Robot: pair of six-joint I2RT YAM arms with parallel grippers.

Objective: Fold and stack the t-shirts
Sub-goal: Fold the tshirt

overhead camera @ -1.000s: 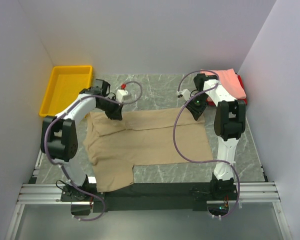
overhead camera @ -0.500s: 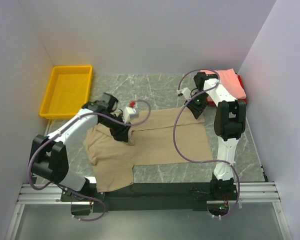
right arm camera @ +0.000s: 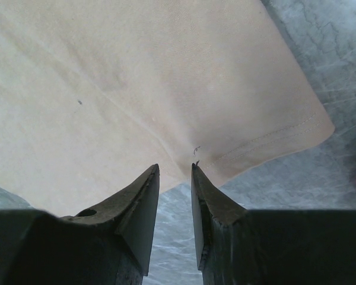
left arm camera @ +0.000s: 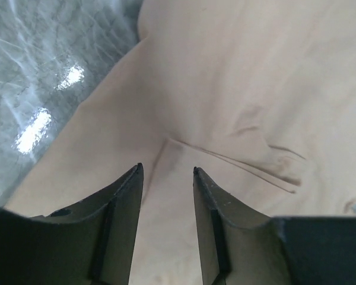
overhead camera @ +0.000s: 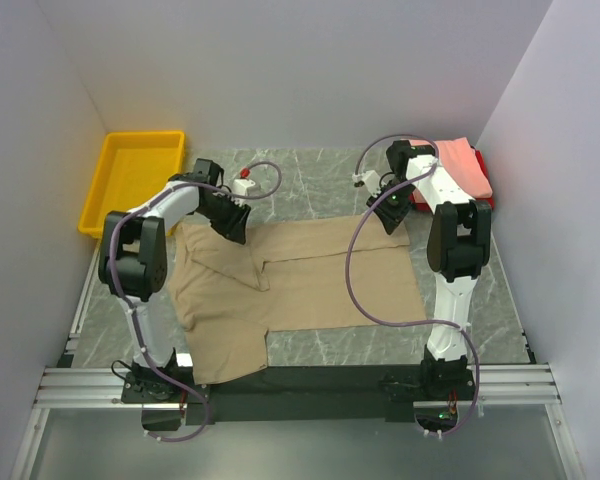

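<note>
Sleeve folded in, left gripper (left arm camera: 167, 168) and right gripper (right arm camera: 175, 166) hover at the tan shirt's (overhead camera: 320, 285) far edge, jaws apart, awaiting a grip.

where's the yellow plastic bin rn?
Top view: yellow plastic bin at the far-left corner, left of the left tool, apart from the tan cloth t-shirt.

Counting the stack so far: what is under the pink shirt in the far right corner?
A red bin: only its edge shows beneath the pink shirt. The rest, and anything below it, is covered.
</note>
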